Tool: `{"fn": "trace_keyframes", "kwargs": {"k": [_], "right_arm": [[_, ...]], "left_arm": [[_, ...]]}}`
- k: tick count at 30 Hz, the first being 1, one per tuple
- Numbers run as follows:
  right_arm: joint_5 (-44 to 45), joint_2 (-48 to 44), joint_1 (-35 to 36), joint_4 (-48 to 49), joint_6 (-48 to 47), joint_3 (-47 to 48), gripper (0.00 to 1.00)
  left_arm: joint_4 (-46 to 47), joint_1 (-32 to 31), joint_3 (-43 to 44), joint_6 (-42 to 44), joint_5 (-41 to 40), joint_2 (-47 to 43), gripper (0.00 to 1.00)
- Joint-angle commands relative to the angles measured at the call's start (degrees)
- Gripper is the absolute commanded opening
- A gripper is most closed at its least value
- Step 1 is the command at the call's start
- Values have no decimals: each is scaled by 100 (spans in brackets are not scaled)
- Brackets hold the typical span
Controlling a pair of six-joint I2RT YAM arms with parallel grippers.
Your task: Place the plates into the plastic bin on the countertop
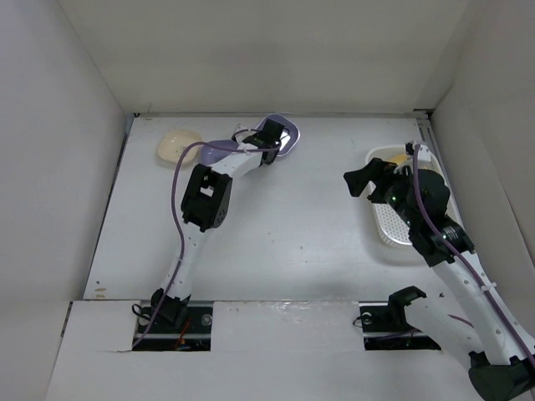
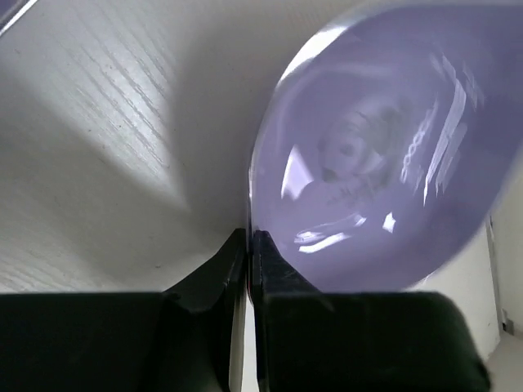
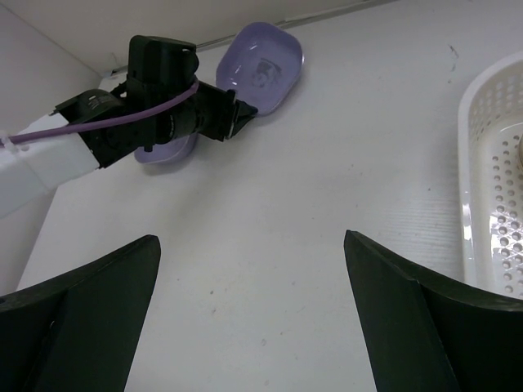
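Note:
My left gripper [image 1: 266,139] is shut on the rim of a purple plate [image 1: 287,134] at the far middle of the countertop [image 1: 284,234]. In the left wrist view its fingers [image 2: 270,261] pinch the plate's [image 2: 384,155] edge, and the plate is tilted. A second purple plate [image 3: 162,152] lies under the left arm. A cream plate [image 1: 177,147] lies at the far left. The white plastic bin [image 1: 386,225] stands at the right with a yellow-orange plate [image 1: 403,155] at its far end, partly hidden by my right arm. My right gripper [image 1: 361,179] is open and empty, just left of the bin.
White walls close in the countertop at the back and both sides. The right wrist view shows the left gripper [image 3: 239,116] with the held plate [image 3: 263,64], the bin's rim [image 3: 472,163] at the right, and bare countertop [image 3: 270,212] between.

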Motion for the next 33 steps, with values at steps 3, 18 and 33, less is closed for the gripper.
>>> {"fn": "trace_keyframes", "kwargs": {"k": [3,18,33], "right_arm": [[9,-28,-45,137,-66,149,100],[-158,525,-598,496,-417,254,100],[358,2107,121,849,-532,606,95]], "left_arm": [[445,-34,6,892,434,-185,0],[1553,-754,-2724,3601,1262,-3242,0],[1361,-1564,-4441,4340,1675,-4993,0]]}}
